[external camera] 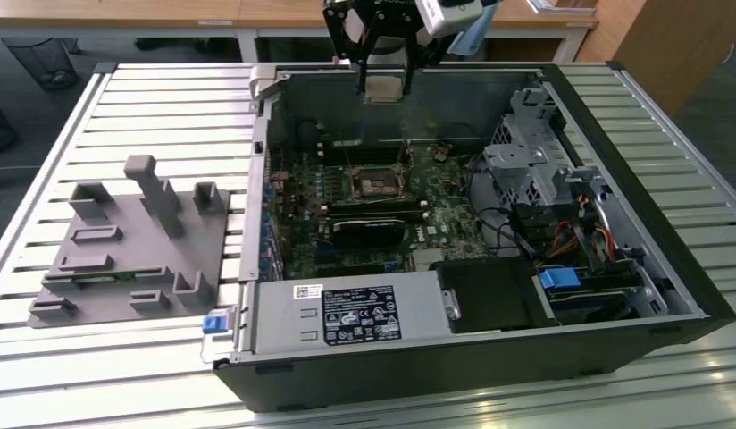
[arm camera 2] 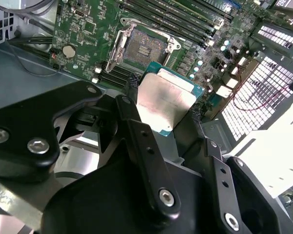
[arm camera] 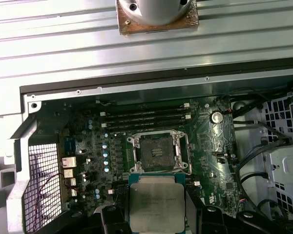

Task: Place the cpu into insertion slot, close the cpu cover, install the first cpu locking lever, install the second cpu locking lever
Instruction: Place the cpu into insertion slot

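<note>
Clamped on the cpu (arm camera 2: 165, 105), the gripper (arm camera 2: 163, 97) pinched the chip between two black fingers (arm camera 2: 132, 82), one on each of two opposite edges, with the silvery metal face turned towards the second wrist camera. In the first wrist view the same grip (arm camera: 157, 210) showed the cpu (arm camera: 157, 204) flat and level between the finger ends. From the exterior view the gripper (external camera: 384, 89) hung over the far wall of the open computer case (external camera: 464, 380), with the cpu (external camera: 384, 93) at its tips, high above the board and touching nothing else.

Beneath the gripper, and well apart from the chip, lay the insertion slot (arm camera: 157, 151), a square socket with a silver rim and its dark centre uncovered; it appeared also in the second wrist view (arm camera 2: 146, 48) and the exterior view (external camera: 377, 184). Whether the thin metal pieces standing at its sides were the cover or the levers could not be told. Around the slot spread the green motherboard (arm camera: 216, 161), with long black memory slots (arm camera: 146, 117) just beyond the socket.

Farther from the gripper, towards the exterior view's left, a grey fixture block (external camera: 129, 241) sat outside the case on the slatted metal table (external camera: 165, 98).
</note>
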Available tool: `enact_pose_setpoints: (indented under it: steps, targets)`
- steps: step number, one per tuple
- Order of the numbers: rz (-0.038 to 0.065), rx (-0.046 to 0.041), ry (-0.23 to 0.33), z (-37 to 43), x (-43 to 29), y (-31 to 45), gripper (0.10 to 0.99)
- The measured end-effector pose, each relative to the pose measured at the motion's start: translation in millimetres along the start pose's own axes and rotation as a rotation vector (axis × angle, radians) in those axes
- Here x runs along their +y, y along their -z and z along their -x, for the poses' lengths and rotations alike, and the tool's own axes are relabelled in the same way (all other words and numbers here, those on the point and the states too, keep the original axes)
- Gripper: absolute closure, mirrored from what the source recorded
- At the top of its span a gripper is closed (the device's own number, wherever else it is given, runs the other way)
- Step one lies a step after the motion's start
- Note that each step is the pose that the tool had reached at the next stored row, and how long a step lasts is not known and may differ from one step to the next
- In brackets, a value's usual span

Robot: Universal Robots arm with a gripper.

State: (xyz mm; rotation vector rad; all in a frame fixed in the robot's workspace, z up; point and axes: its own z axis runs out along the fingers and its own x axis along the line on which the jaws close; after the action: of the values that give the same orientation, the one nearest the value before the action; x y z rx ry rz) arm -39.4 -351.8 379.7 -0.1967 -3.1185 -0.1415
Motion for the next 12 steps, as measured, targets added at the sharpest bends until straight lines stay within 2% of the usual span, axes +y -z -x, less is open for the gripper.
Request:
enact_pose_setpoints:
  steps: [12]
  targets:
    - [0.000,-0.0018,-0.020,0.0,0.0,0.0,0.545]
